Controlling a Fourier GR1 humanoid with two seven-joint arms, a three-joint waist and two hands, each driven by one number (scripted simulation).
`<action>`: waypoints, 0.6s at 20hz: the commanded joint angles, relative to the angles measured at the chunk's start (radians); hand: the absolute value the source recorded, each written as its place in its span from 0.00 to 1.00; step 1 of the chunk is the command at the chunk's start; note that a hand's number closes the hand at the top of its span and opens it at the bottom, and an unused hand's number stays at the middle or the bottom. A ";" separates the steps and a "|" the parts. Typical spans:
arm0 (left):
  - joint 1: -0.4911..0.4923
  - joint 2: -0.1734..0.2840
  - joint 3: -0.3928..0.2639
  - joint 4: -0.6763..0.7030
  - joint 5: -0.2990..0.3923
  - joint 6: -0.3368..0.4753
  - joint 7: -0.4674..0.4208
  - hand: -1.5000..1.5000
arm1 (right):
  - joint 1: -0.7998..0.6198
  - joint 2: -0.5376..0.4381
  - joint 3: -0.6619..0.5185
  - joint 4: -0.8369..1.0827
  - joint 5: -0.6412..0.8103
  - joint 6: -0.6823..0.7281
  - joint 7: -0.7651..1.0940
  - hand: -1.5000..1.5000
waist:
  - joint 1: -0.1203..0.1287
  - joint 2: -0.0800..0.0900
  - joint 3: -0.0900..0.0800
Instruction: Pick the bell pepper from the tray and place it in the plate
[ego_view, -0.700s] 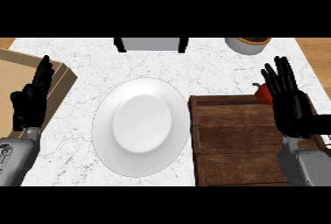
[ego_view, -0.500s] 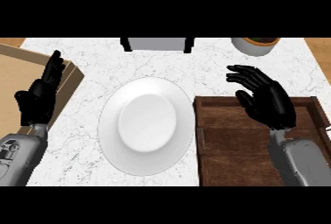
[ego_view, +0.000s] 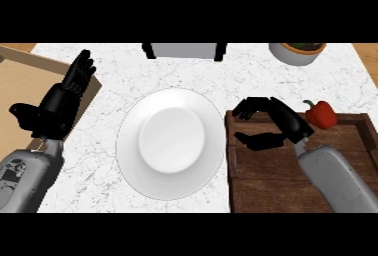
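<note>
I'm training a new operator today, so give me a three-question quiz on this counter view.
1. True or false: the bell pepper already lies on the plate.
2. Which hand is over the wooden tray? A) left hand B) right hand C) neither
3. Fill in: the left hand shows at the view's left with its fingers ____.

Key:
1. False. The pepper sits at the tray's far right corner and the plate is bare.
2. B. The right hand is over the tray, left of the pepper, fingers curled, holding nothing.
3. Straight, pointing up; it is resting.
</note>
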 joint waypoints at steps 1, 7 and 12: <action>0.033 0.034 0.048 -0.057 0.045 -0.041 0.037 0.50 | 0.016 0.066 -0.075 0.093 -0.045 -0.036 -0.081 0.00 | -0.026 -0.002 0.006; 0.048 0.024 0.069 -0.133 0.023 -0.032 0.098 0.50 | -0.081 0.010 -0.193 0.112 -0.060 0.029 -0.175 0.00 | -0.036 -0.003 0.006; 0.080 0.031 0.085 -0.141 0.028 -0.054 0.089 0.50 | -0.226 -0.098 -0.169 0.057 0.013 0.099 0.046 0.00 | -0.031 -0.006 0.004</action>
